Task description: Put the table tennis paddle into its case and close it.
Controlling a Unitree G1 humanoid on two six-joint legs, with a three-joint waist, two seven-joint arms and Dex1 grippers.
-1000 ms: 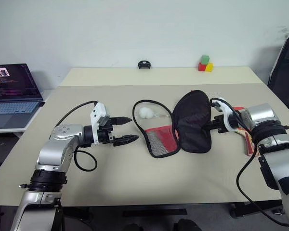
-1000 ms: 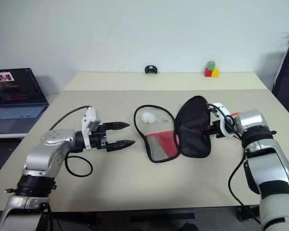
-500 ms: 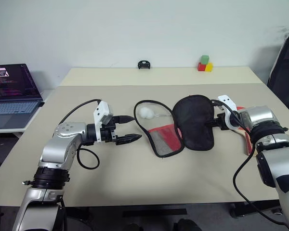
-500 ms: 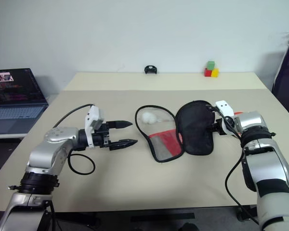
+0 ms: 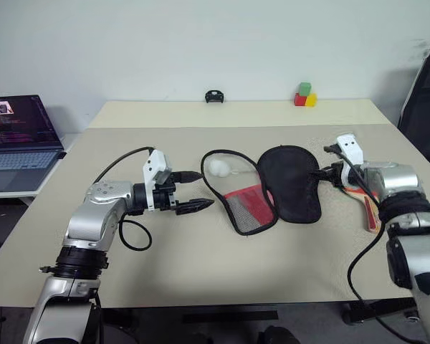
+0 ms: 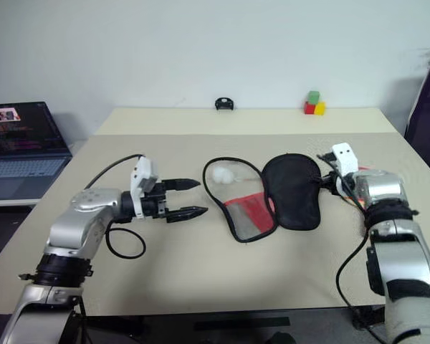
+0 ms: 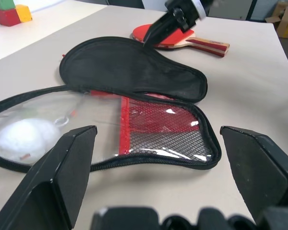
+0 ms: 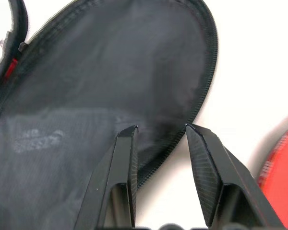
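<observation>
Right gripper (image 8: 161,132): the two black fingers stand partly apart over the zip edge of the case's black flap, one finger above the fabric and the other above bare table; nothing is held between them. In the head views it sits at the right edge of the flap.
Left gripper (image 5: 195,190): jaws spread wide and empty, pointing across the table toward the case, close to its left rim but apart from it.
Case (image 5: 290,183): unzipped and spread flat near the middle of the table. The black half lies on the right. The left half (image 5: 240,197) shows a see-through panel at its far end and a red mesh pocket at its near end, with black edging all round.
White charm (image 5: 216,167): a small fluffy ball lying within the far end of the left half.
Paddle (image 7: 165,39): flat on the table to the right of the case, outside it, red face up, with its striped wooden handle (image 7: 206,44) pointing away from the case. In the head views the right forearm covers most of it.
Table (image 5: 201,272): a beige top.
Blocks (image 5: 304,94): green, red and yellow, at the far edge of the table.
Small black object (image 5: 214,96): at the far edge, near the wall; what it is cannot be told.
Laptop (image 5: 21,136): open, on a separate surface to the left.
</observation>
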